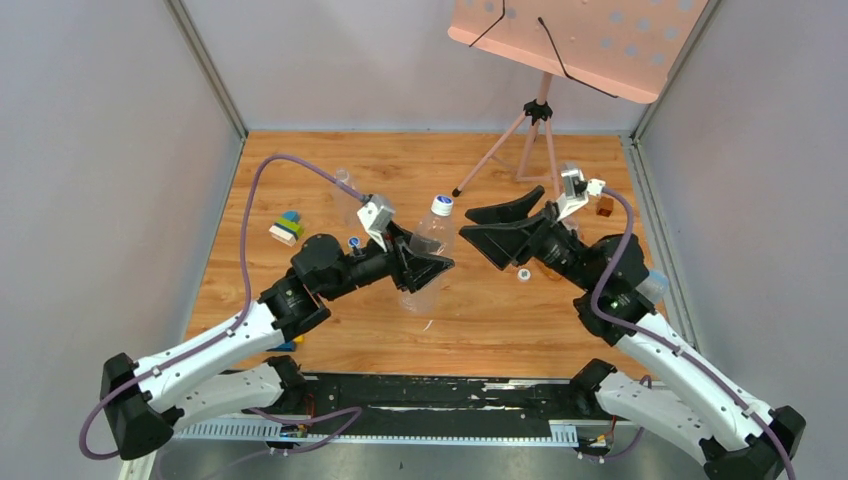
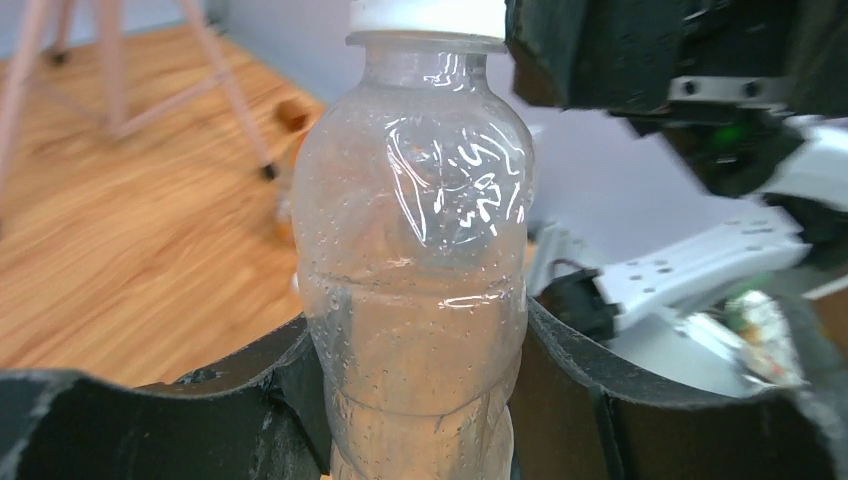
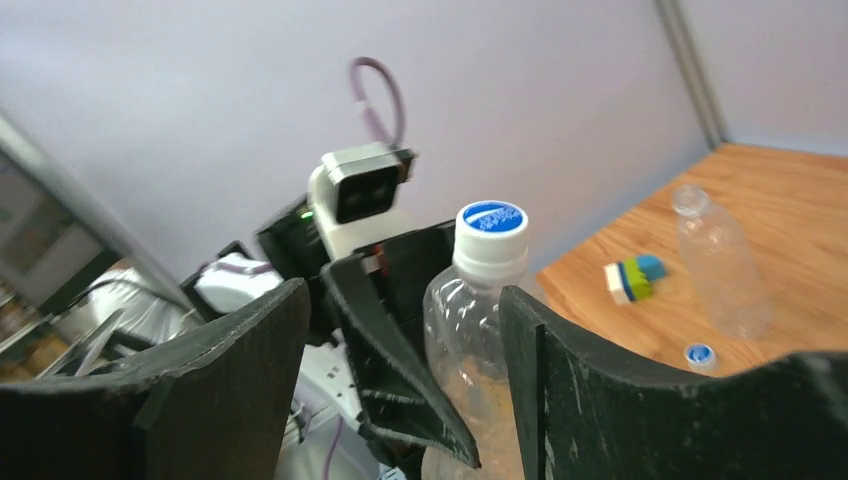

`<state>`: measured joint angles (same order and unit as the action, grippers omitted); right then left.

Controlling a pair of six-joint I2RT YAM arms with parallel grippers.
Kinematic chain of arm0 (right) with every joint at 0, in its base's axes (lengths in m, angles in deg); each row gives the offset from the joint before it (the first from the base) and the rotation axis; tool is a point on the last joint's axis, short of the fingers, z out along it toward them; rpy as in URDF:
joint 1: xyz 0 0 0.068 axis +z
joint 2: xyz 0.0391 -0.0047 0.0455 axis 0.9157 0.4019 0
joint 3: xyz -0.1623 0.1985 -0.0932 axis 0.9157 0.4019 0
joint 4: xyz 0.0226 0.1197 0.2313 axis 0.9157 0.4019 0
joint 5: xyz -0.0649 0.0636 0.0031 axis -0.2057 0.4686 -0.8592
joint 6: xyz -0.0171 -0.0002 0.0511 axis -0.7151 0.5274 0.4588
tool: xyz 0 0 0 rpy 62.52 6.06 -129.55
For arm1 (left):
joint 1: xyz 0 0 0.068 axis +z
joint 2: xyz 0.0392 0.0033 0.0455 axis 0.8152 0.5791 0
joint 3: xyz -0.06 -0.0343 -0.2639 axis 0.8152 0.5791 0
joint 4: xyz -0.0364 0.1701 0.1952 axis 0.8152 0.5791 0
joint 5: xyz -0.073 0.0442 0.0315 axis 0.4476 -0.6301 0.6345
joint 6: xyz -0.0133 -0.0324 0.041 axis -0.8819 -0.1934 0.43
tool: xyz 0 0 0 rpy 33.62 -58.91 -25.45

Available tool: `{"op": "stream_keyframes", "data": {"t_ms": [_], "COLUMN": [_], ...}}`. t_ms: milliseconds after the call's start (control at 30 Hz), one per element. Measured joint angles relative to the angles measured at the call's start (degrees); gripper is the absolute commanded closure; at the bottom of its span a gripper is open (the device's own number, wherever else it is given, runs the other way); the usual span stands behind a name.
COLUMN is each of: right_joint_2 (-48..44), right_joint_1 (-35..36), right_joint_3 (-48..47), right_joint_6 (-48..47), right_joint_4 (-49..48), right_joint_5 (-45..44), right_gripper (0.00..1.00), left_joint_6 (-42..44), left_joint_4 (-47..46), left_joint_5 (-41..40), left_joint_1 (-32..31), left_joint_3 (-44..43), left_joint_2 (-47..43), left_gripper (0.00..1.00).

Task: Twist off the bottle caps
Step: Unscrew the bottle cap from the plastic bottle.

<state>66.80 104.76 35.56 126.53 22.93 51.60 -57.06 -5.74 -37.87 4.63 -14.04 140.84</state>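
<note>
My left gripper [image 1: 428, 268] is shut on a clear plastic bottle [image 1: 424, 250] and holds it upright above the table. In the left wrist view the jaws press the bottle's [image 2: 415, 280] lower body from both sides. Its white cap with a blue top [image 1: 441, 205] is on the neck and also shows in the right wrist view [image 3: 490, 235]. My right gripper [image 1: 468, 224] is open, just right of the cap, not touching it. In the right wrist view its fingers [image 3: 400, 300] stand wide apart, the bottle [image 3: 470, 340] beyond them.
A second clear bottle without a cap [image 1: 349, 196] stands at the back left. Loose caps lie on the table [image 1: 523, 275] [image 1: 354, 241]. Coloured blocks [image 1: 286, 228] lie at left, a brown cube [image 1: 604, 208] at right, and a pink tripod stand [image 1: 535, 125] at the back.
</note>
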Motion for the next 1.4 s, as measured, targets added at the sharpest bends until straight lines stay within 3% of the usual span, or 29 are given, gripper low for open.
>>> {"op": "stream_keyframes", "data": {"t_ms": [167,400,500,600,767,800,833,867,900,1100,1200,1400], "right_joint_2": [3.6,8.3,10.8,12.4,14.4,14.8,15.0,15.2,15.3,15.3,14.8,12.5], "right_joint_1": [4.1,8.8,10.5,11.1,11.4,11.5,11.7,12.0,12.2,12.3,9.7,3.9], "right_joint_3": [-2.1,-4.1,-6.4,-7.3,-7.6,-7.7,-7.8,-7.8,-7.8,-7.8,-5.0,7.3], "right_joint_6": [-3.1,-4.4,-4.3,-4.0,-3.0,-2.8,-2.7,-2.3,-2.4,-2.1,-1.7,2.1], "right_joint_4": [9.1,19.2,21.2,21.6,21.7,21.7,21.7,21.6,21.6,21.1,16.3,2.1], "right_joint_5": [-11.8,-26.6,-30.6,-32.7,-33.9,-34.1,-34.3,-34.5,-34.8,-35.0,-29.9,-14.9], "right_gripper": [0.33,0.4,0.45,0.58,0.59,0.64,0.77,0.92,1.0,1.0,1.0,1.0], "left_joint_6": [7.2,11.3,12.7,13.7,14.1,14.1,14.1,14.1,14.1,14.2,14.3,10.6], "left_joint_4": [16.8,25.5,26.3,26.3,26.3,26.6,26.8,26.9,27.2,26.8,24.5,15.4], "left_joint_5": [-19.8,-38.5,-42.7,-45.1,-48.4,-49.1,-49.7,-50.0,-50.5,-50.9,-48.6,-21.7], "left_joint_1": [-7.4,-15.3,-17.6,-18.9,-19.9,-20.1,-20.1,-20.2,-20.3,-20.5,-19.2,-8.3], "left_joint_3": [-4.7,-7.4,-8.1,-8.2,-8.2,-8.2,-8.2,-8.2,-8.2,-8.2,-6.8,4.4], "left_joint_2": [2.9,7.5,8.3,8.5,8.6,8.6,8.7,8.8,8.9,8.9,8.2,2.8], "left_gripper": [1.0,1.0,1.0,1.0,1.0,1.0,1.0,1.0,1.0,1.0,1.0,1.0]}}
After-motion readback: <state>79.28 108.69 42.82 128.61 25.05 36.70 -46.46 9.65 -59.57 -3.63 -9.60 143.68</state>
